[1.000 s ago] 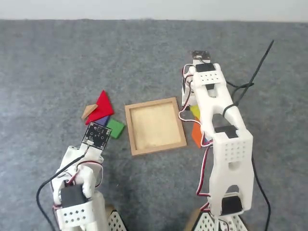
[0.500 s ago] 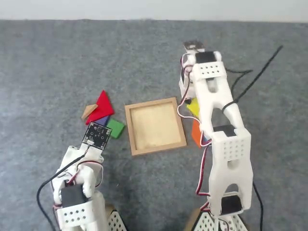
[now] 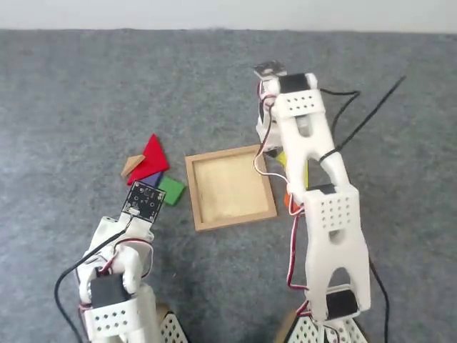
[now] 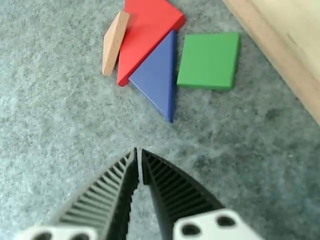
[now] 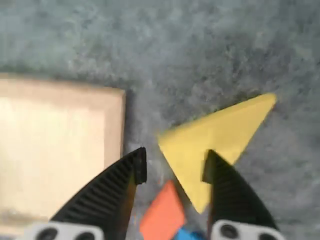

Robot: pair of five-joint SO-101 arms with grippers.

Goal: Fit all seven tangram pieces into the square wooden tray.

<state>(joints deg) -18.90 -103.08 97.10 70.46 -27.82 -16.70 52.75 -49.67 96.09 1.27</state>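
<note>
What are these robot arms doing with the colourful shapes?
They are working on a tangram puzzle. The square wooden tray lies on the grey carpet with no pieces in it yet. The right gripper is open over the yellow triangle beside the tray's corner, an orange piece close by. The left gripper is shut, near the red triangle, blue triangle, green square and tan piece.

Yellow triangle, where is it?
In the right wrist view the yellow triangle lies on the carpet by the wooden tray, under the open right gripper, next to the orange piece. In the high view that is right of the tray.
</note>
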